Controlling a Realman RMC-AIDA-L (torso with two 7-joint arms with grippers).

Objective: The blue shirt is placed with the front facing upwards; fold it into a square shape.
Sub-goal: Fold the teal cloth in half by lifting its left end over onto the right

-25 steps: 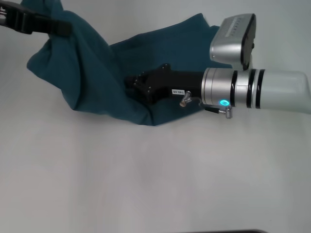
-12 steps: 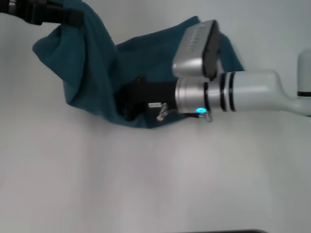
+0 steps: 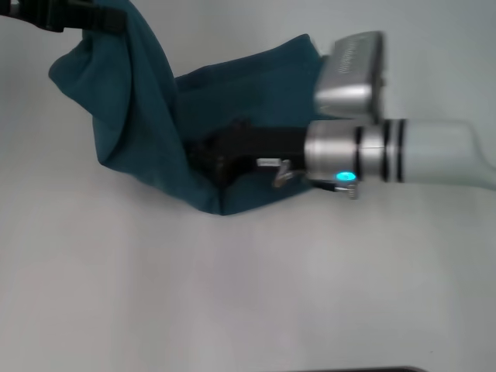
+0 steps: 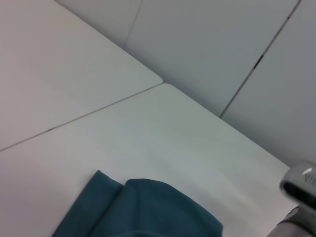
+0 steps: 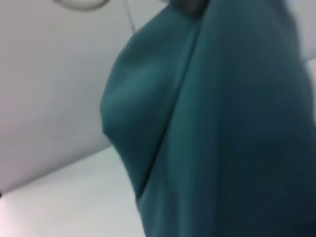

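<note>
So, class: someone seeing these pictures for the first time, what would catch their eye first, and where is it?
The blue shirt first: a bunched dark teal mass from the upper left to the upper middle of the white table, one part lifted by the left gripper at the top left corner. Next, the right gripper, black on a silver and white arm reaching in from the right, its tip buried in the cloth's near edge.

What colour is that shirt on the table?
Dark teal-blue, plain where visible; the shirt shows best in the head view.

Lab-like: bare white table (image 3: 232, 294), plain panelled wall (image 4: 212, 44).
</note>
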